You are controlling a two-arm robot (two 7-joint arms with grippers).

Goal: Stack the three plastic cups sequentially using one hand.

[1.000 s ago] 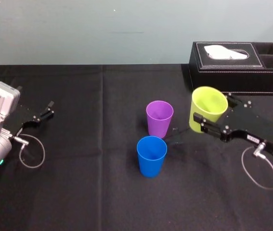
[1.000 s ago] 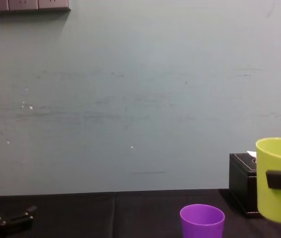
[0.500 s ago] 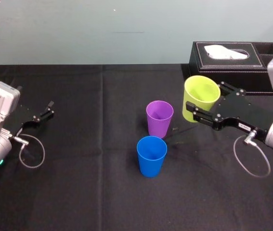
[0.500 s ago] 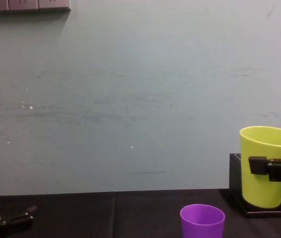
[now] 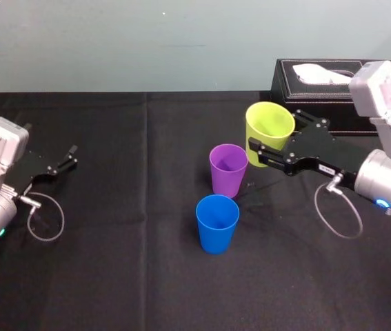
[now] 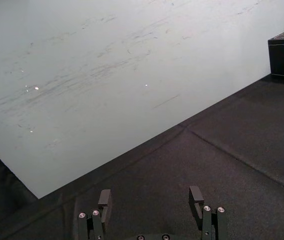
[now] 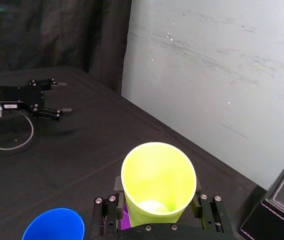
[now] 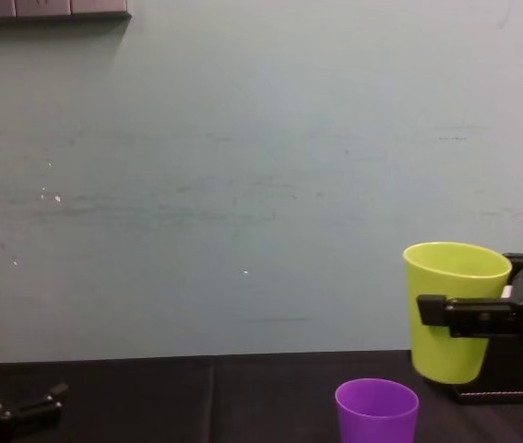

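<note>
Early in the stacking, none nested yet: pinching the yellow-green cup (image 5: 267, 121) in the right claw (image 5: 274, 141), aloft just right of the purple cup (image 5: 228, 169), blue cup (image 5: 216, 222) nearer on the worktop (image 5: 112, 241), left claw (image 5: 73, 156) spread, parked at left, seemingly two nestings to go.

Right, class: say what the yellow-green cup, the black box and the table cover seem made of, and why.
Yellow-green cup, held by the right gripper: probably plastic, smooth with a thin even rim. Black box: leather or imitation, judging by pale stitching along its edges. Table cover: matte black cloth, with fold creases.
</note>
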